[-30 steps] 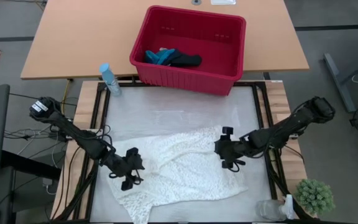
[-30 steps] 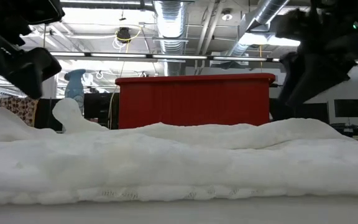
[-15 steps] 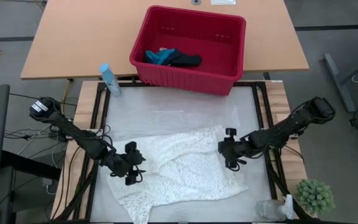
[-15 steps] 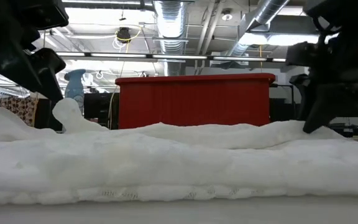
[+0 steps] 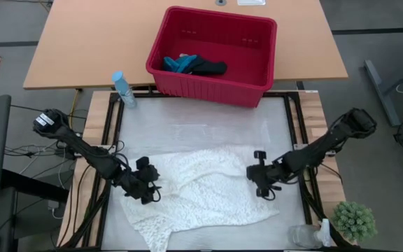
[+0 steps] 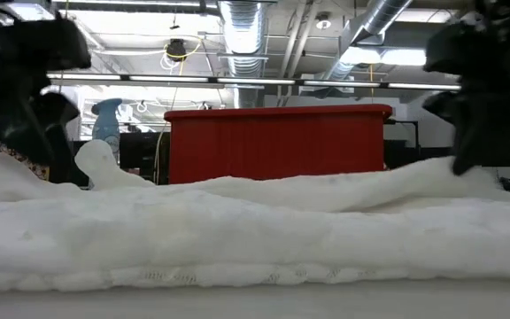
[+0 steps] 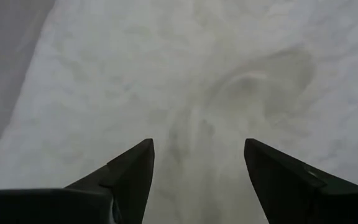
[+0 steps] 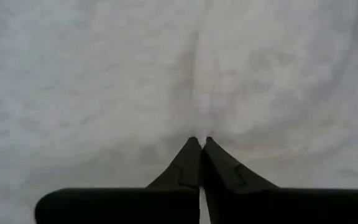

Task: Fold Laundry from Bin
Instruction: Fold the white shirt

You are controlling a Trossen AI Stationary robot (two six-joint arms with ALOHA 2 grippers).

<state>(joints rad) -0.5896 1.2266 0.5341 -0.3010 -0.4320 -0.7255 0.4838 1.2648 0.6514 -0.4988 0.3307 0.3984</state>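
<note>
Two hands on white cloth (image 5: 201, 192), bin (image 5: 187, 82) beyond

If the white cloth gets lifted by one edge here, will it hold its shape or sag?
The white cloth would probably sag: it lies rumpled in soft folds. Its open lace suggests it is light, and might snag. The right gripper looks shut on a small pinch, so the rest would likely trail.

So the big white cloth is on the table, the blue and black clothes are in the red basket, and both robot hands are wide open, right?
Not quite. Only the left gripper is open. The right wrist view shows the right gripper pinched shut on the white cloth. The rest is right: the high view shows the blue cloth and the black cloth in the red basket.
</note>
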